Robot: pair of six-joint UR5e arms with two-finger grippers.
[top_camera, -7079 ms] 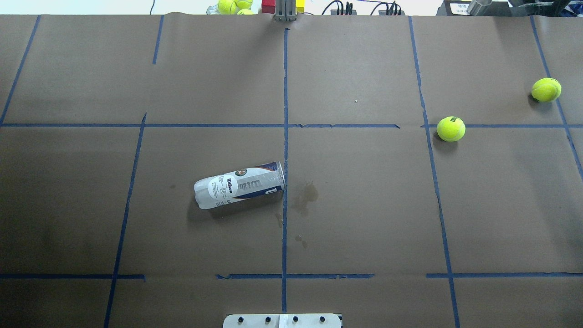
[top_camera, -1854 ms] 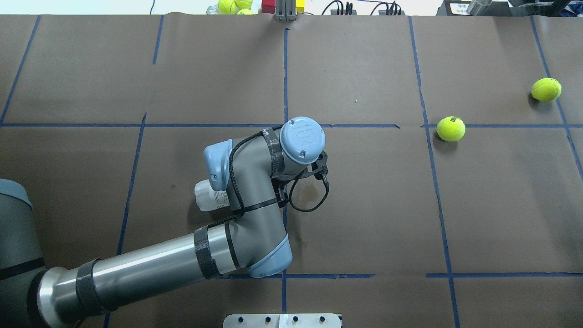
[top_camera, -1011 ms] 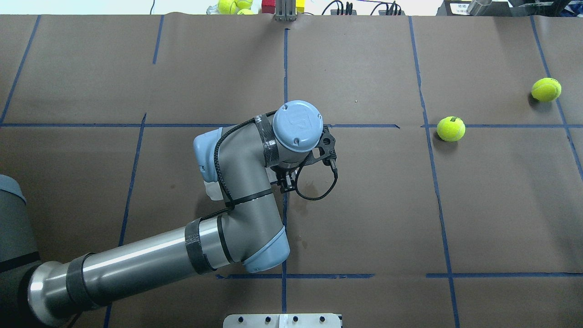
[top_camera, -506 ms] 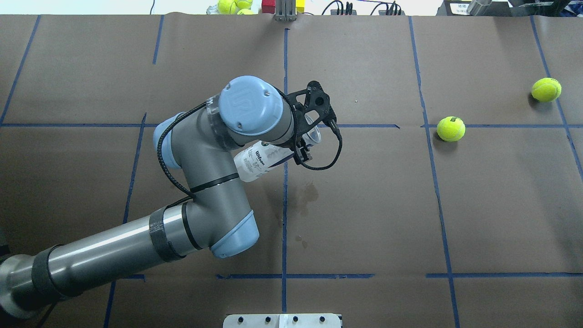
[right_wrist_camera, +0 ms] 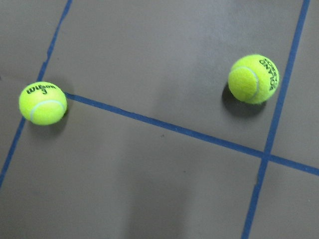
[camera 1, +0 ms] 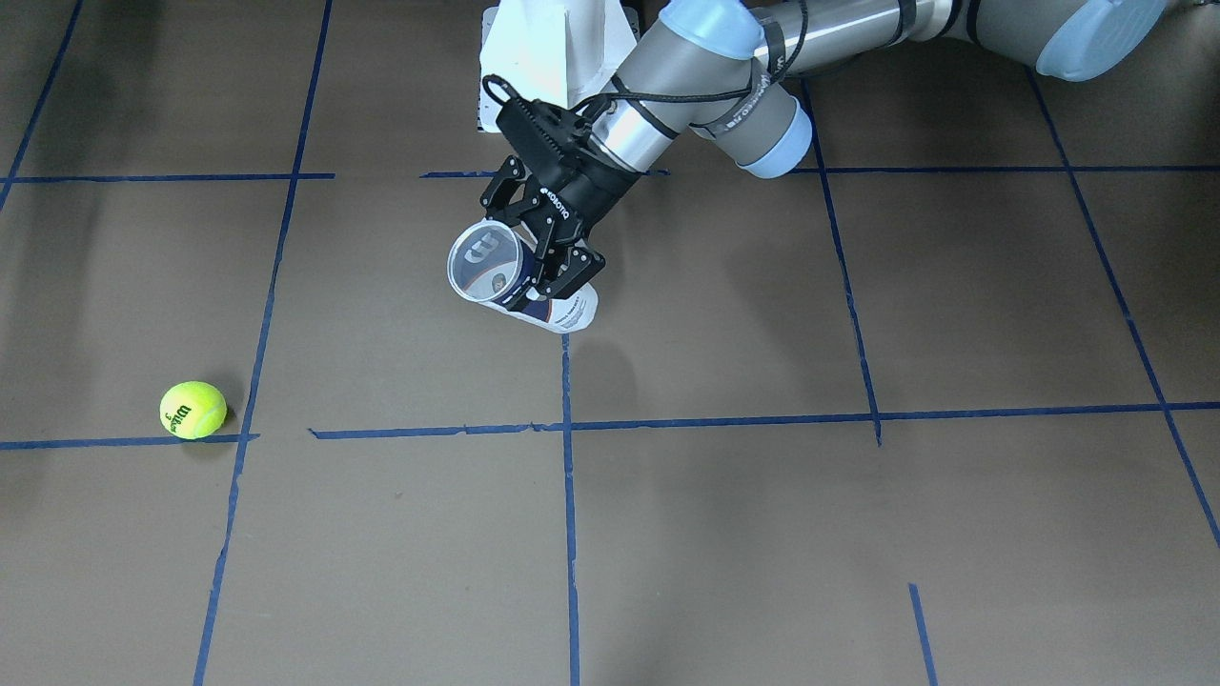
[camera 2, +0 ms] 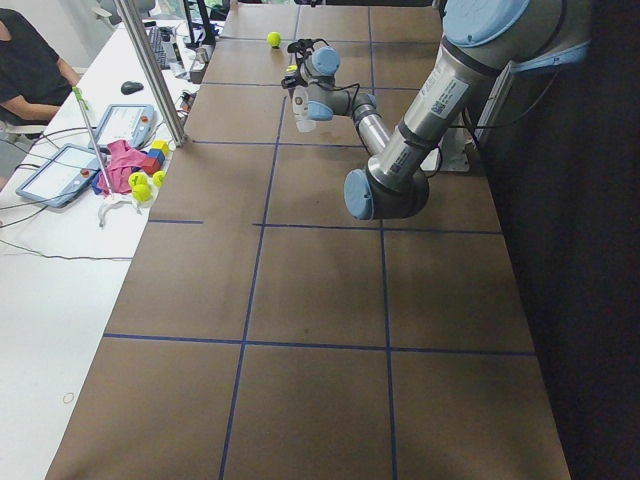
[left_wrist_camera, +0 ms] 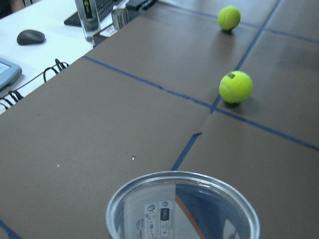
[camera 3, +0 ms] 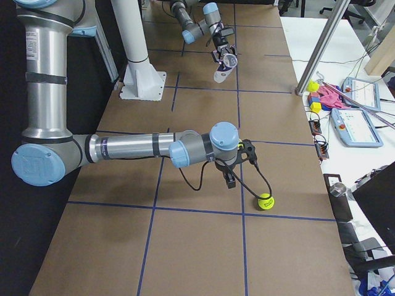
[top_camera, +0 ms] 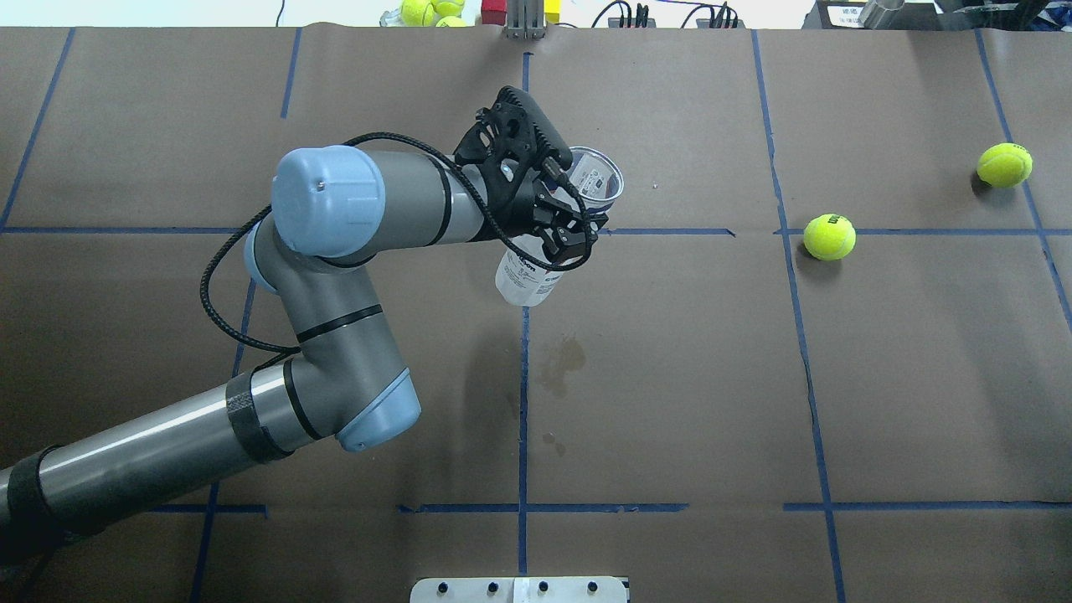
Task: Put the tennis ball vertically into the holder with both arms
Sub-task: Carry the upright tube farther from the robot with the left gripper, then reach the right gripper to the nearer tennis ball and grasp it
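Left gripper [camera 1: 534, 238] clenches the clear cylindrical holder [camera 1: 481, 259] — aloft, tilted, its round mouth upward.

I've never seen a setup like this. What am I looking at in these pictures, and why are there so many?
Six cameras caught the same moment. The machine is a robot with two jointed metal arms, each ending in a two-finger gripper. One camera looks down from behind the robot, one faces it from across the table, one stands at each end of the table, and one rides on each wrist. The table is covered in brown paper marked with blue tape lines. On it lie a nearer tennis ball and a farther tennis ball. The left gripper is clamped on a clear tennis-ball can, which is tilted with its open mouth upward. That arm's wrist camera looks over the mouth. The right gripper hovers near a ball. I cannot tell whether it is open.
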